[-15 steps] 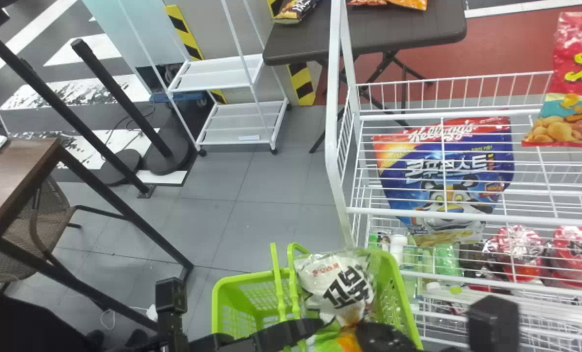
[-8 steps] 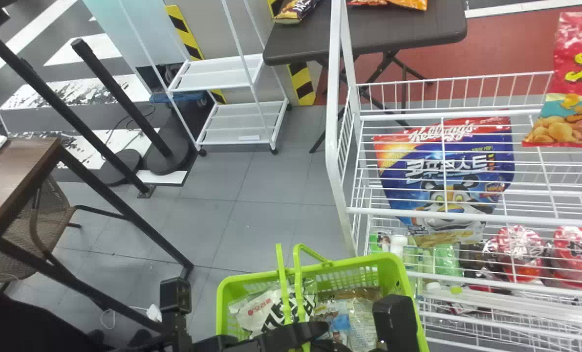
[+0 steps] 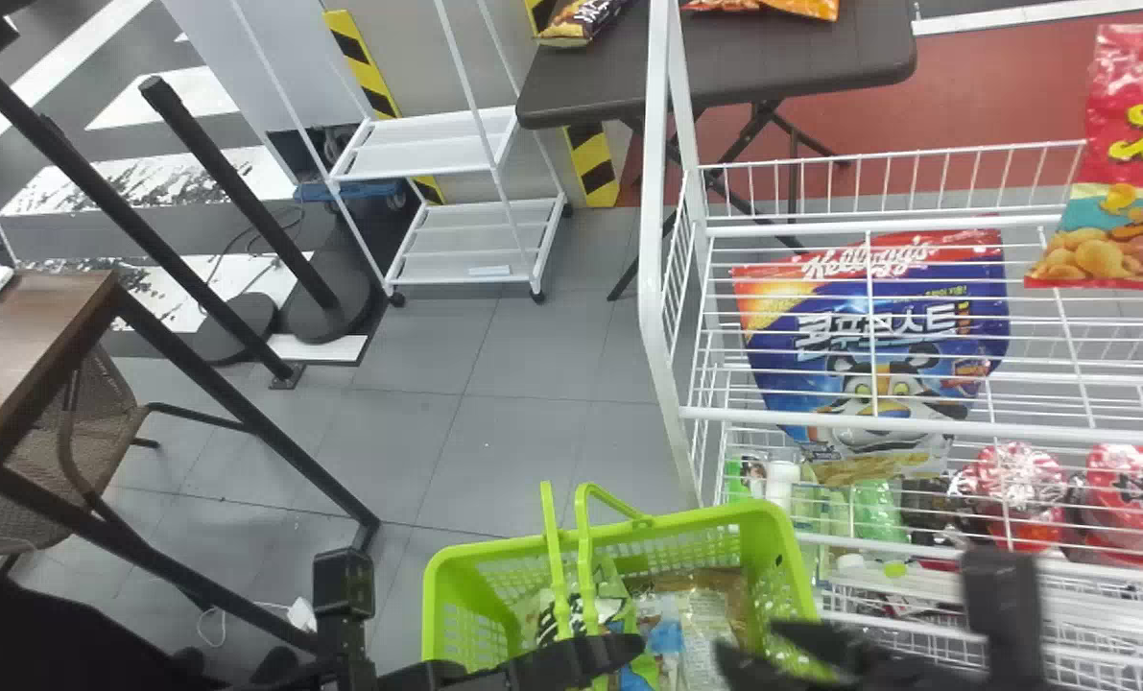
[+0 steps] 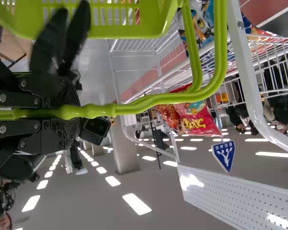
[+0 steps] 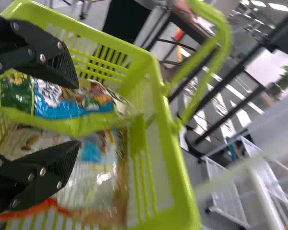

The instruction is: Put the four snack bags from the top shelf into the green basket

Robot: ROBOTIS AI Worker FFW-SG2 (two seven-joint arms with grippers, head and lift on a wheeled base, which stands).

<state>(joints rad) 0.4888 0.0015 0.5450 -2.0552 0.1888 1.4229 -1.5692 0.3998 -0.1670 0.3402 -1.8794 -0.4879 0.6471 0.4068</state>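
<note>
Over the green basket (image 3: pixel 686 516), R gripper (image 5: pixel 77 111) gapes wide, L gripper (image 4: pixel 73 113) clamps its handles (image 4: pixel 158 100); red bag (image 3: pixel 1132 96) at top shelf (image 3: pixel 821 226) — prob. light, slick, crushable — wants a soft pinch nr top seam.

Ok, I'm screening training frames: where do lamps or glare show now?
Head view: white shine on the wrapped red packs; left wrist view: bright ceiling lights, glare patches on the perforated panel; right wrist view: a glint on a bag in the basket.
</note>
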